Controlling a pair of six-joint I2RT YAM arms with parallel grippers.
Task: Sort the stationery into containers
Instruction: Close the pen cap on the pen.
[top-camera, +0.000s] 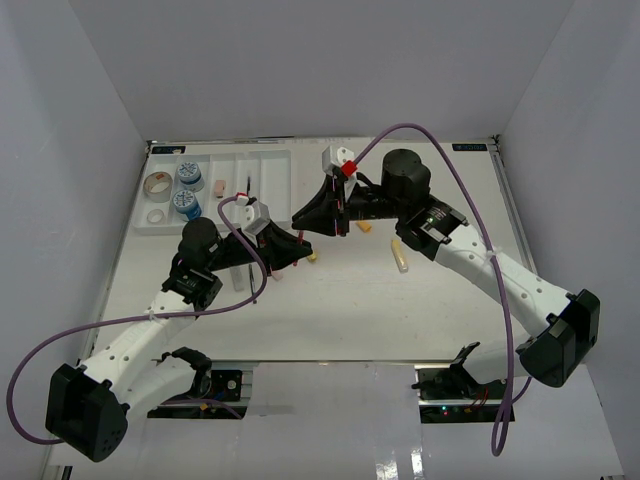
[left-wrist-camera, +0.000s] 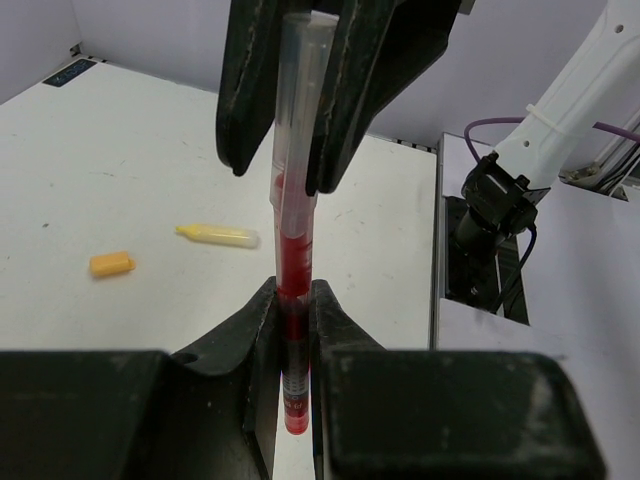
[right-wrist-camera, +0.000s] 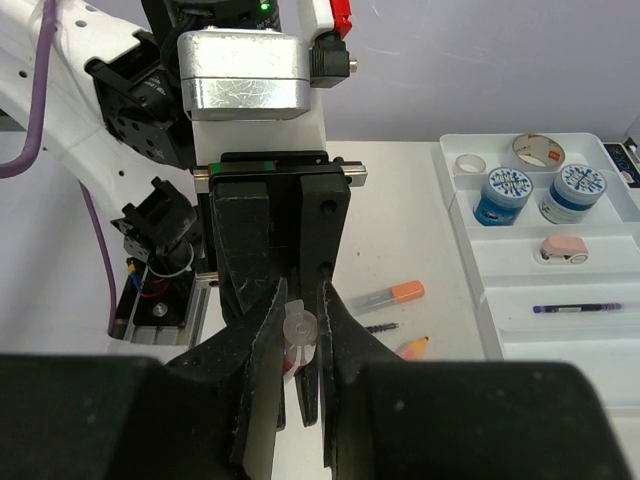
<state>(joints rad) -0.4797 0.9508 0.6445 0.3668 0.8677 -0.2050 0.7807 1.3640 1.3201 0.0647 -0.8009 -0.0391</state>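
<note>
Left gripper and right gripper both clamp one red pen mid-air over the table, while tubs, tape, eraser and dark pen already sit in the tray and markers lie loose.

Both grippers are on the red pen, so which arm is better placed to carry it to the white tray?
Left, probably. The left gripper is shut on the clear-barrelled red pen, and the white compartmented plastic tray lies far left, that arm's side. The right gripper would reach across.
</note>
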